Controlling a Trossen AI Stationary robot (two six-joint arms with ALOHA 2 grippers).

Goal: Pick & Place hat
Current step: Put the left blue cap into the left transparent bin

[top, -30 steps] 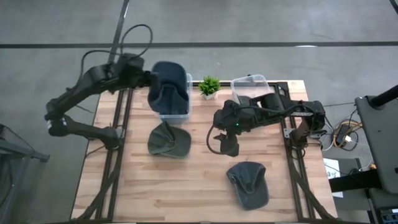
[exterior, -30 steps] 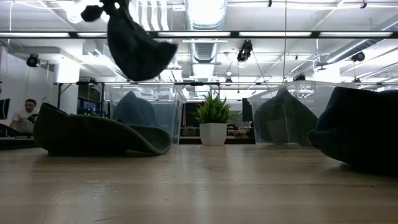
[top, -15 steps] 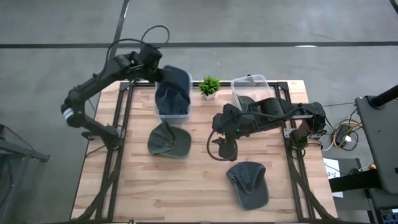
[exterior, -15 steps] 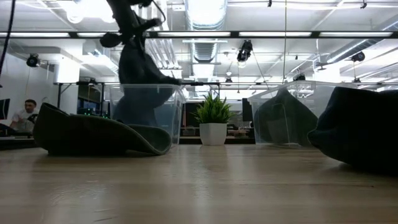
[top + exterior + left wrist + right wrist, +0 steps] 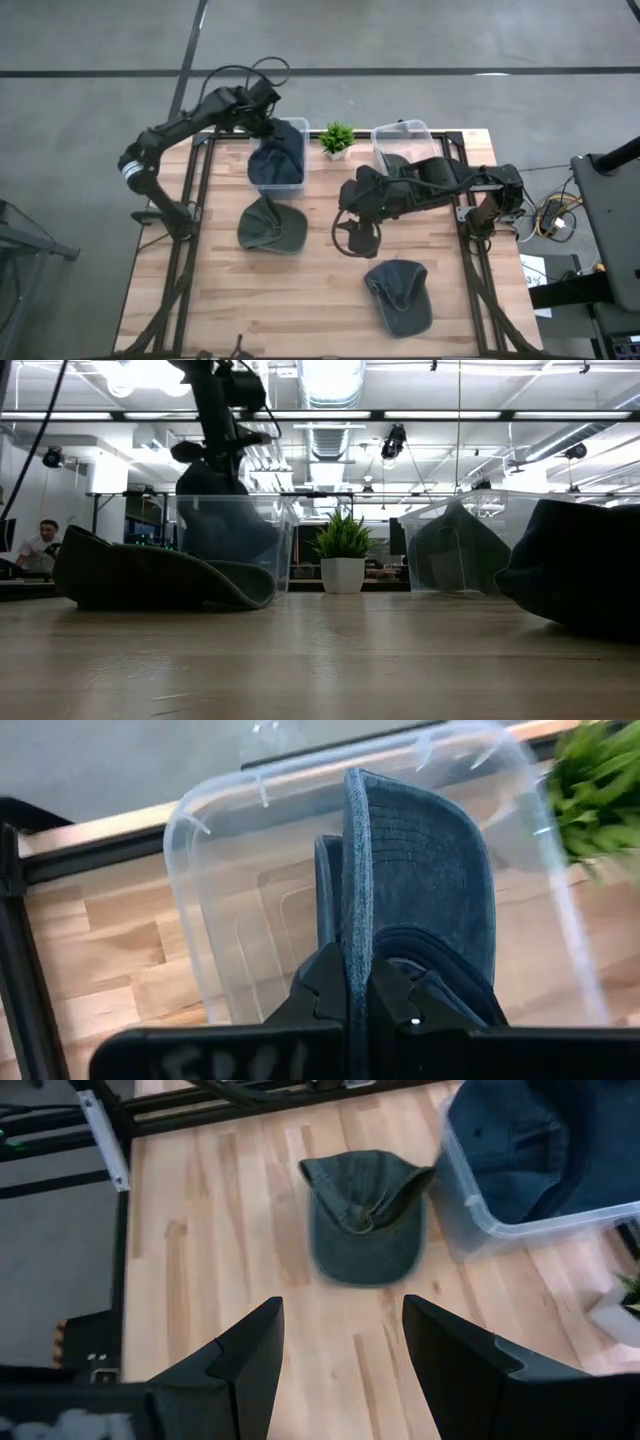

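Left hand [image 5: 355, 982] was clamped on the blue hat [image 5: 278, 155], lowered into the clear left bin [image 5: 300, 135] at the tabletop's [image 5: 320, 290] far edge, brim pointing away from the wrist. Just in front of the bin lay a green hat [image 5: 270, 226]; a small potted plant [image 5: 336, 138] stood between the two bins. Right hand [image 5: 357, 238], fingers apart and empty, hovered over bare mid-tabletop. A second bin [image 5: 402, 140] sat behind it; a grey hat [image 5: 400, 295] lay near the front edge.

Blue hat [image 5: 278, 157] hangs into the clear bin [image 5: 300, 184], brim pinched.
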